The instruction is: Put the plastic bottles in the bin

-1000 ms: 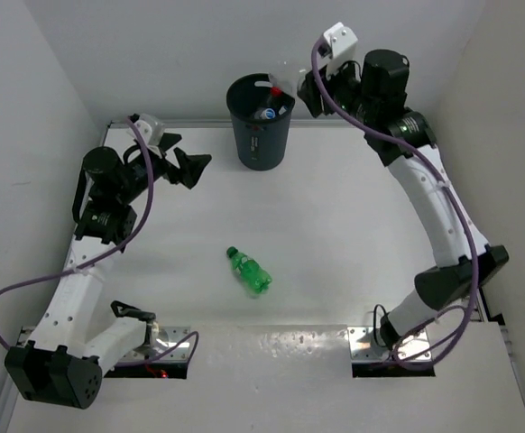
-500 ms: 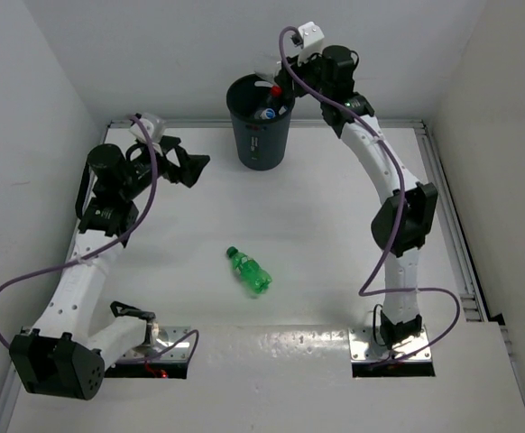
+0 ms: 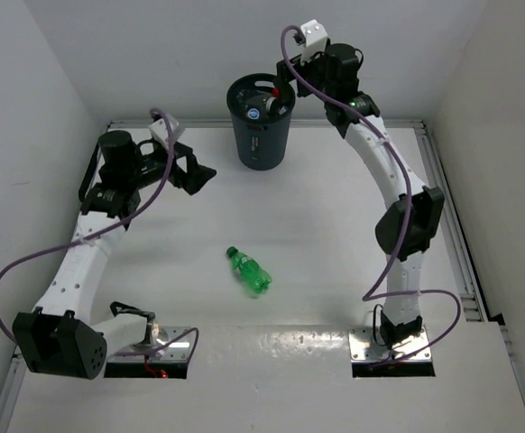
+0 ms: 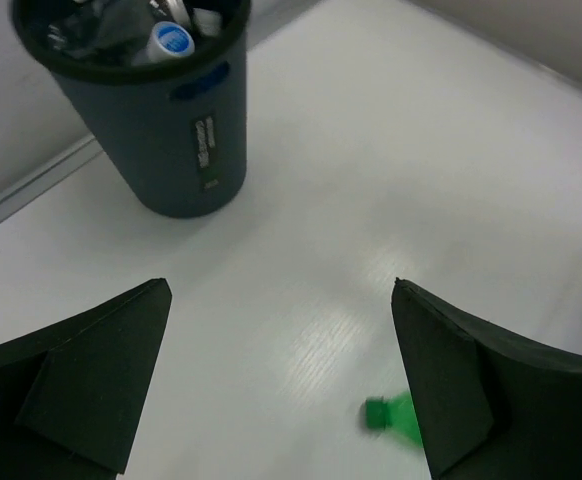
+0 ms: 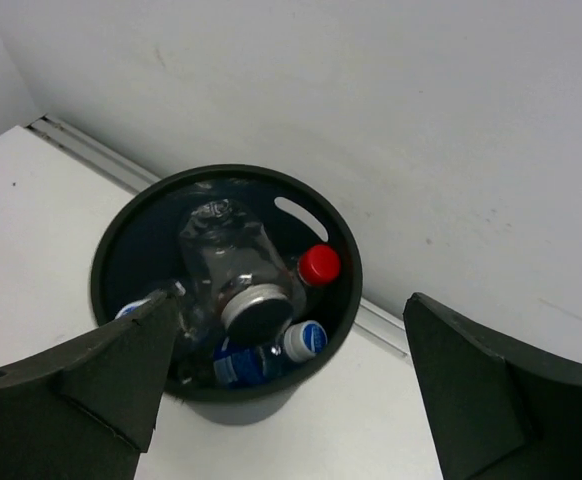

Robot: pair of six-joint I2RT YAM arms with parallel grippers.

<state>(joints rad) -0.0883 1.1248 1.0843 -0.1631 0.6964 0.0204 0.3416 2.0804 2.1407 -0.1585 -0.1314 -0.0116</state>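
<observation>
The dark grey bin (image 3: pixel 261 135) stands at the back of the table. Inside it lie a clear bottle with a silvery top (image 5: pixel 239 272), a red-capped bottle (image 5: pixel 319 264) and blue-capped bottles (image 5: pixel 304 340). My right gripper (image 5: pixel 291 385) hangs open above the bin's rim (image 5: pixel 121 240) with nothing between its fingers; the top view shows the right gripper (image 3: pixel 283 87) at the bin's right edge. A green bottle (image 3: pixel 249 271) lies on its side mid-table. My left gripper (image 3: pixel 195 171) is open and empty, left of the bin, well above the green bottle (image 4: pixel 399 416).
White walls close in the table at the back and on both sides. A metal rail (image 3: pixel 443 194) runs along the right edge. In the left wrist view the bin (image 4: pixel 166 130) shows a small white label on its side.
My right gripper has opened over the bin, and the silvery-topped bottle now lies inside. The left arm has swung slightly right towards the table's middle.
</observation>
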